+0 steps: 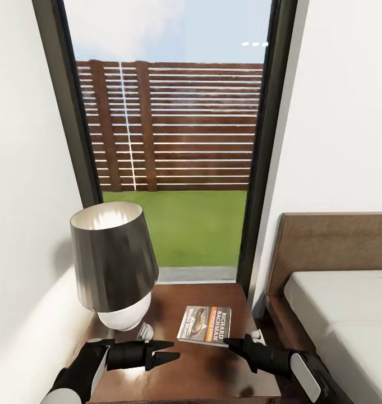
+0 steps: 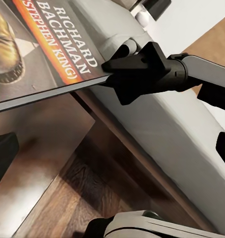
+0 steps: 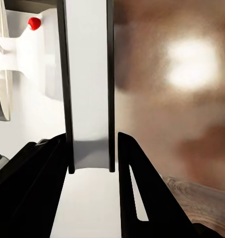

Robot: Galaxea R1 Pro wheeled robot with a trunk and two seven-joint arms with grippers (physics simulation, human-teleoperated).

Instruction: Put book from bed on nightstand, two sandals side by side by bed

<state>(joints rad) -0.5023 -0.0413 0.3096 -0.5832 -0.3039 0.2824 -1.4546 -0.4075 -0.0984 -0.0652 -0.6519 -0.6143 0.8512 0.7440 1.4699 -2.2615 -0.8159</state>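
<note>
Book (image 1: 206,325) was held above the nightstand (image 1: 213,365) near its bed-side edge; your right pincer (image 1: 231,341) gripped its corner, the left pincer (image 1: 167,353) hung parted, empty. You should have released slowly.

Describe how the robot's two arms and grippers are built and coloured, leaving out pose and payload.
Both arms end in matte black grippers with two tapered, pointed fingers: the left gripper and the right gripper. Behind each sits a rounded black wrist housing, then a glossy white-grey forearm shell with black joint sections. The left wrist view shows the right gripper's fingers as blocky, angular black wedges on a grey link. No cables or markings are visible.
</note>
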